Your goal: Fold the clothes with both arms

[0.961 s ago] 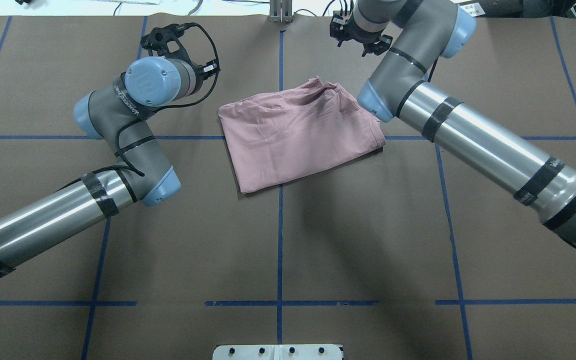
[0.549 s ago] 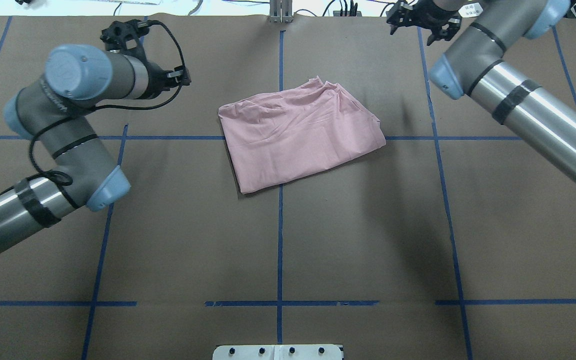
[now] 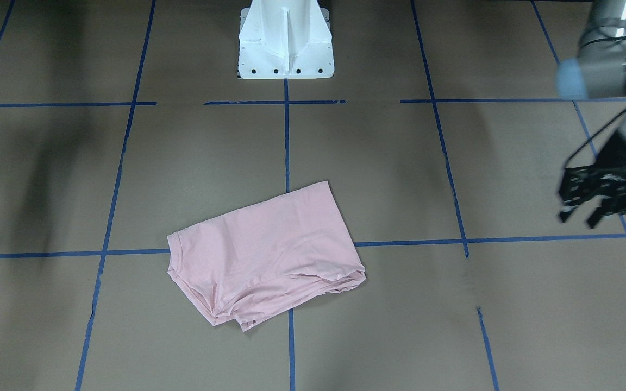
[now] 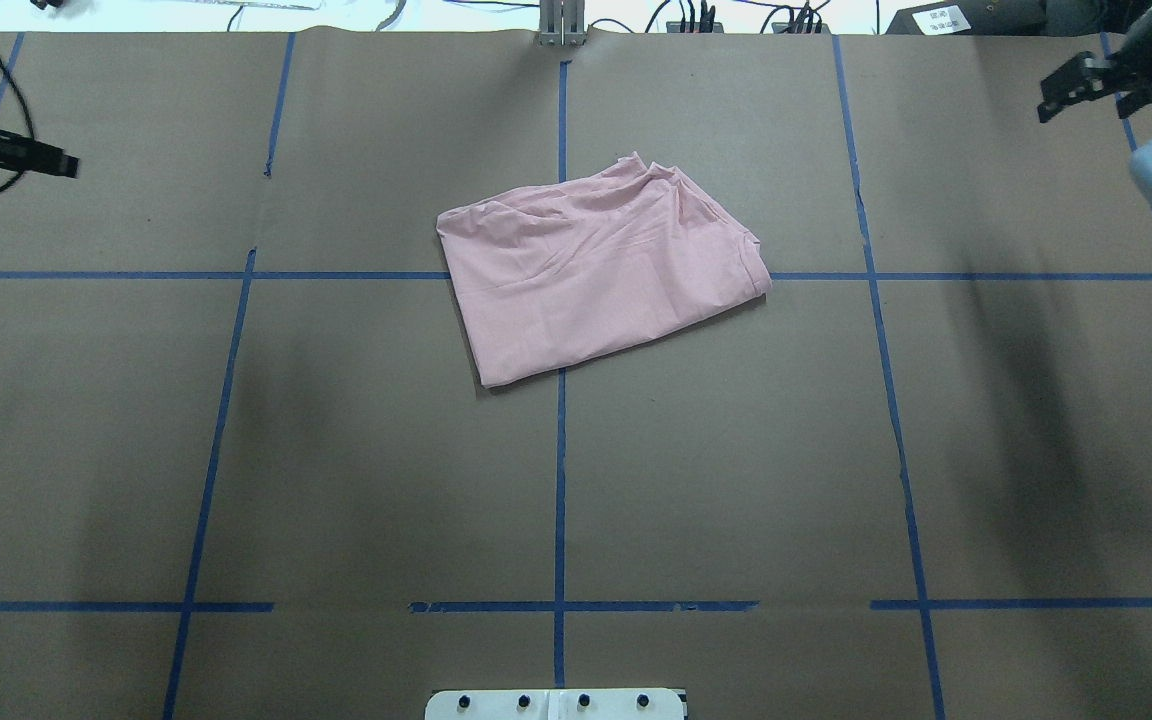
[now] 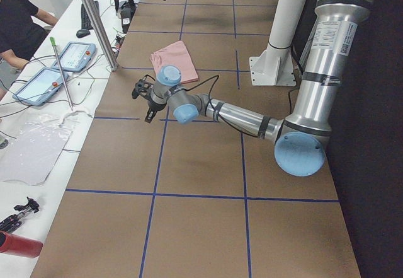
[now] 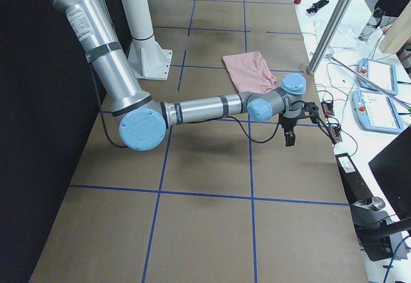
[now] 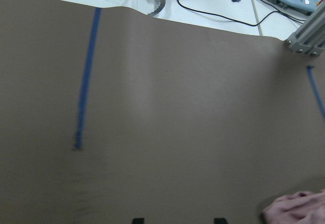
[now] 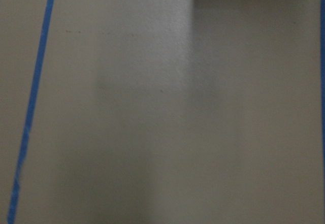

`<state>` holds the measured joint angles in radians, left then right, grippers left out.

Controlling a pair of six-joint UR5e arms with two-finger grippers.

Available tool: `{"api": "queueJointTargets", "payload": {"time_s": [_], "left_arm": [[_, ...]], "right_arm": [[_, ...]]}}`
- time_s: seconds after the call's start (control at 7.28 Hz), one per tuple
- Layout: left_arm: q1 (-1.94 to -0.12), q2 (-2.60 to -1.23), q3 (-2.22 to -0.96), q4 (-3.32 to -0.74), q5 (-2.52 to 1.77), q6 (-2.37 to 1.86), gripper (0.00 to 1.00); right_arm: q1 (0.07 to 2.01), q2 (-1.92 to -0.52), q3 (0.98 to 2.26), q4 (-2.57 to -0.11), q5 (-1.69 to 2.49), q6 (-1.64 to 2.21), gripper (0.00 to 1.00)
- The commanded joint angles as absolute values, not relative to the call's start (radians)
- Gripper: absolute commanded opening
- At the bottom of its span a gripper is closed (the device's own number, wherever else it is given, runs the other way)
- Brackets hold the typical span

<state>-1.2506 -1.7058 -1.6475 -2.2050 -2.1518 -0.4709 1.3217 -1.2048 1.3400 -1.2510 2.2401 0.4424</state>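
Brown-papered table (image 4: 336, 450) holds the folded pink T-shirt (image 4: 601, 275); left gripper (image 3: 576, 214), well apart, is part open; right gripper (image 4: 1076, 85): width cannot be told.

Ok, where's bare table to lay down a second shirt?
Bare table runs between the folded T-shirt and the white pedestal base, and on both sides of the shirt out to its ends. Only the far corners are crowded: the left gripper and right gripper hang over them.
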Motion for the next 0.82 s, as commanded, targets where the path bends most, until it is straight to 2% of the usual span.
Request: {"api": "queueJointTargets", "payload": {"time_s": [0.0,0.14,0.27,0.41,0.69], "left_arm": [[-1.525,-1.637,-1.649,-1.943,-2.255,0.051,0.63],[-1.604,-1.632,-1.684,-1.772,-2.261,0.216,0.78],[-1.656,-1.634,-1.698,-1.594,-2.263,0.231,1.00],[-1.664,-1.626,-1.700,-1.527,-2.264,0.233,1.00],[-1.677,-1.523,-1.723,-1.531,-2.334,0.229,1.00]], "right_arm": [[1.406,-1.445,1.509,-1.262,2.367,0.352,1.00],[1.404,-1.513,1.544,-1.262,2.352,0.301,1.00],[1.420,-1.535,1.543,-1.264,2.314,0.219,1.00],[1.445,-1.552,1.555,-1.264,2.310,0.203,1.00],[1.453,-1.563,1.574,-1.264,2.312,0.198,1.00]]}}
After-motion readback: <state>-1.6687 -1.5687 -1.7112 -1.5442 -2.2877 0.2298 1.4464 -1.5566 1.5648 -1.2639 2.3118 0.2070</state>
